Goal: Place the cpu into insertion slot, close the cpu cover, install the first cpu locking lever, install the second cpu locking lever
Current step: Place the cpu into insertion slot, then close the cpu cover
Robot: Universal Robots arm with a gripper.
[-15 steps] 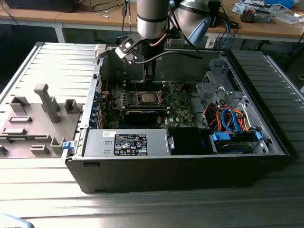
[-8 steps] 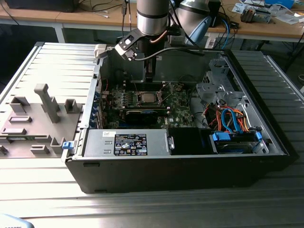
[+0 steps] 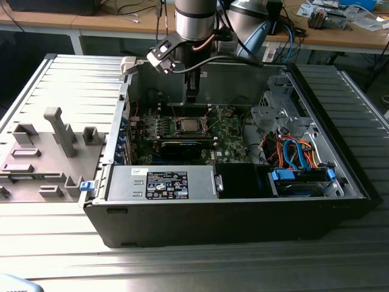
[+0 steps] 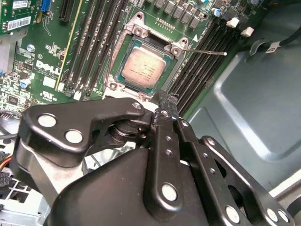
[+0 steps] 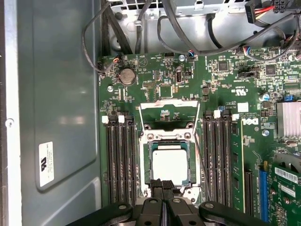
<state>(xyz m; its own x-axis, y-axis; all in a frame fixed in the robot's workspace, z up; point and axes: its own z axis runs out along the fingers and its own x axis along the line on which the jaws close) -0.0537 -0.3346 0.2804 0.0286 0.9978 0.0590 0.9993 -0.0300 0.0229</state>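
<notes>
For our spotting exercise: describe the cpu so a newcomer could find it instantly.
Inside the open computer case, find the green motherboard. The cpu lies in the silver-rimmed insertion slot between two banks of long black slots: the only flat, pale metal square there.

logo on mobo, label on PSU, sticker on case wall
</notes>
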